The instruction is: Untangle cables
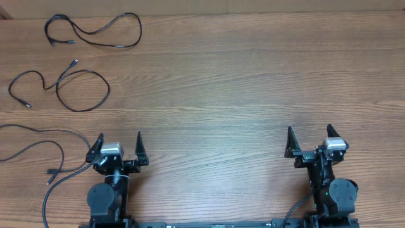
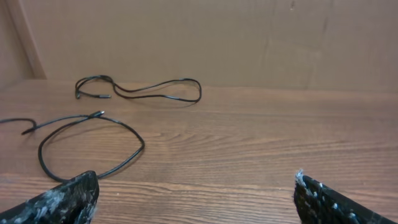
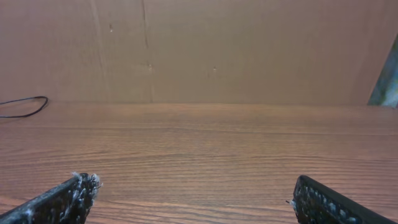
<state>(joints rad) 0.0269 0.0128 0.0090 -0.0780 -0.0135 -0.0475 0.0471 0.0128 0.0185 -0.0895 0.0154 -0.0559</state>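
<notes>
Three thin black cables lie apart on the left of the wooden table. One cable is at the far left back, one looped cable is in front of it, and a third cable runs off the left edge. In the left wrist view the far cable and the looped cable lie ahead and to the left. My left gripper is open and empty, just in front of the loops. My right gripper is open and empty, far from the cables; one cable's bend shows at the far left.
A thicker black arm cable curves beside the left arm's base, close to the third cable's plug. A brown cardboard wall stands along the table's back edge.
</notes>
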